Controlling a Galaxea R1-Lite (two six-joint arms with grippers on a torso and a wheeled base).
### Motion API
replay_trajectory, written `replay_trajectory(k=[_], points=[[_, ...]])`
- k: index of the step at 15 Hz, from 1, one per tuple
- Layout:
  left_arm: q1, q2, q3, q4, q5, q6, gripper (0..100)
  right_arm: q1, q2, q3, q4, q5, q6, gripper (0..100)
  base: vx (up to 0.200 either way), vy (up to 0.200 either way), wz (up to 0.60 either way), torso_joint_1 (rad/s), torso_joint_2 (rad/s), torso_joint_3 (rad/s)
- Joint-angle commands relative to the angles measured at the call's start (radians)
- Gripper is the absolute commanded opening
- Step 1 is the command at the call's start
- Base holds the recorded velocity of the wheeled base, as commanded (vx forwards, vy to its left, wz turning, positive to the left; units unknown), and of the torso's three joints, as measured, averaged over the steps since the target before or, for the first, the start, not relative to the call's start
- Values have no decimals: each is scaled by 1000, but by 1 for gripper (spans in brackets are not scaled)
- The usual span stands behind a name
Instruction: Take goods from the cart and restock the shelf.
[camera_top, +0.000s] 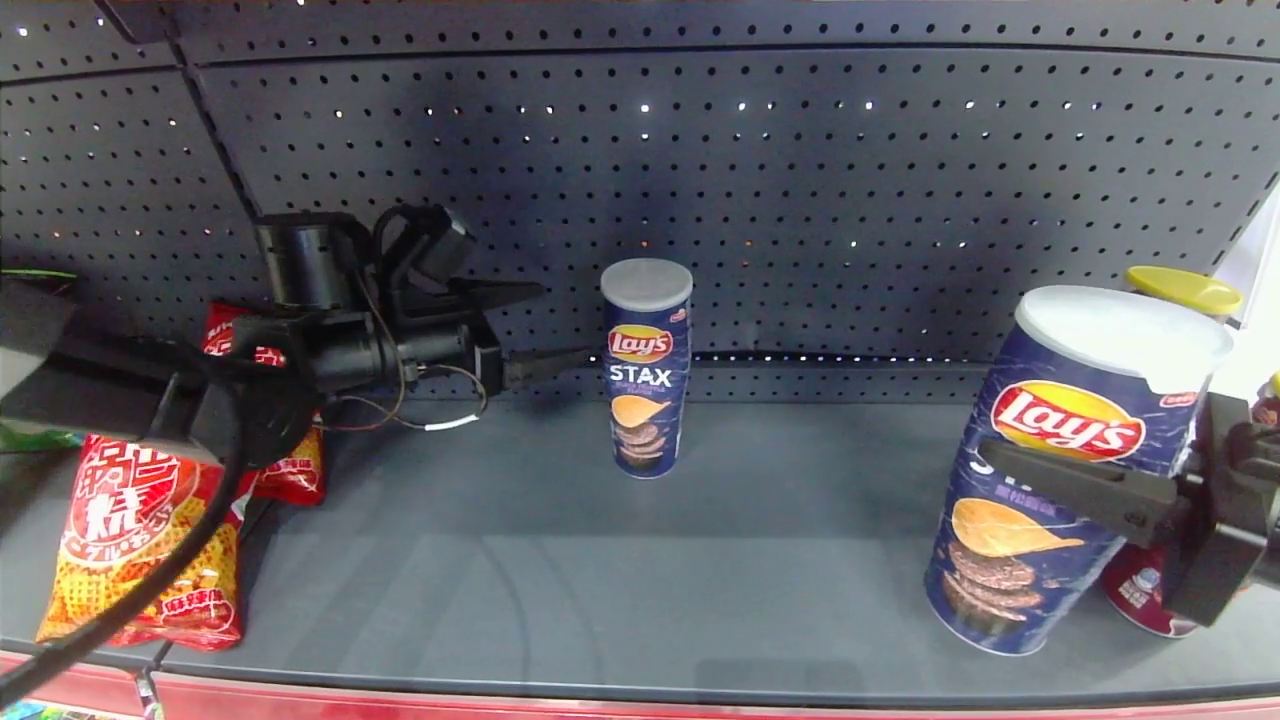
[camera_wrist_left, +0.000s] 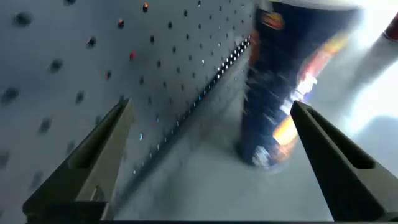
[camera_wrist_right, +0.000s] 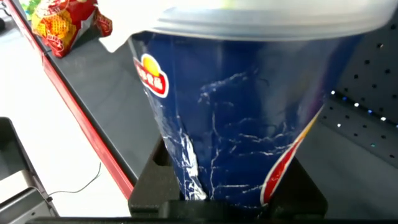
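My right gripper (camera_top: 1060, 440) is clamped on a blue chip can (camera_top: 1040, 560), tilted near the shelf's (camera_top: 500, 560) front right corner — the placing step. Next: settle it upright, then release. My left gripper (camera_top: 565, 322) is spread wide and empty, beside the standing can (camera_top: 646, 370) at the back edge.

Dark pegboard wall (camera_top: 850, 180), grey shelf (camera_top: 520, 570)

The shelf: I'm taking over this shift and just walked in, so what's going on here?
The robot is restocking the shelf. Its right hand is shut on a large blue chip can, held slightly tilted at the front right of the shelf. Its left hand is open near the back wall, just beside a second blue chip can that stands upright mid-shelf, not gripping it. Red snack bags lie at the left end.
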Motion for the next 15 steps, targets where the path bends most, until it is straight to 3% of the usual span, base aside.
replay_trajectory(k=[1,5,15], points=[[-38,64,-35,-2,0,0,100,1,15,-3,-2,0,10,0,0,0,0,0,0,0],[-60,116,-99,-2,29,0,100,1,15,3,-2,-1,19,0,0,0,0,0,0,0],[-89,87,-95,0,31,0,100,2,15,14,-1,-1,20,0,0,0,0,0,0,0]])
